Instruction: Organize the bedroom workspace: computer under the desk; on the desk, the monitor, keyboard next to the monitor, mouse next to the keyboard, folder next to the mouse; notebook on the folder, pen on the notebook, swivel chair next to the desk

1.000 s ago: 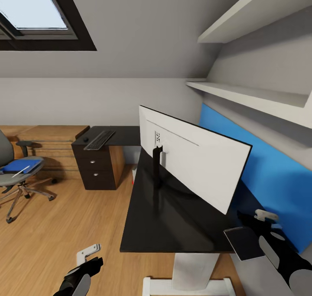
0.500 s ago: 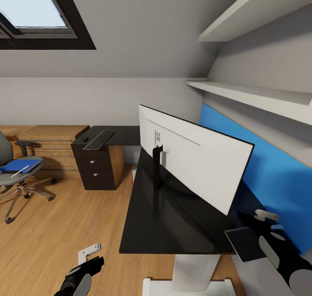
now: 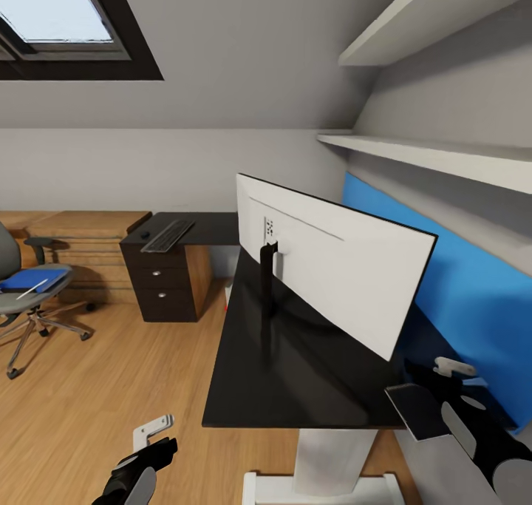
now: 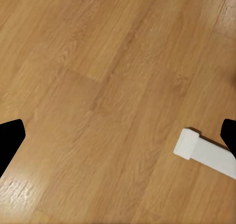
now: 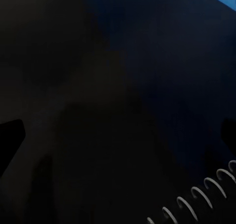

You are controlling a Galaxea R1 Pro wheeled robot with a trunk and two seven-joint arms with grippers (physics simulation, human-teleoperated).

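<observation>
Ahead of us a black worktop (image 3: 295,372) runs away from the robot, and the monitor (image 3: 332,268) stands on it with its white back toward us, blocking our sight of the blue wall panel (image 3: 458,298) behind. Further off, a second dark worktop (image 3: 214,228) over a drawer unit (image 3: 159,287) carries the keyboard (image 3: 168,236), with the mouse (image 3: 145,234) just beside it. At the far left the swivel chair (image 3: 29,302) sits on the wooden floor (image 3: 111,387), well apart from both worktops, with the blue folder (image 3: 29,278) on its seat and a thin white pen (image 3: 32,290) lying across it.

Our left hand (image 3: 151,446) hangs low over the floor with its fingers spread and nothing between them. Our right hand (image 3: 443,387) hovers at the near right corner of the worktop, open and empty above a dark notebook (image 3: 417,410); the right wrist view shows its spiral binding (image 5: 196,199) at the lower right.

Compared with a second ago, the whole head view has shifted slightly, so the camera moved; both hands hold the same pose.
</observation>
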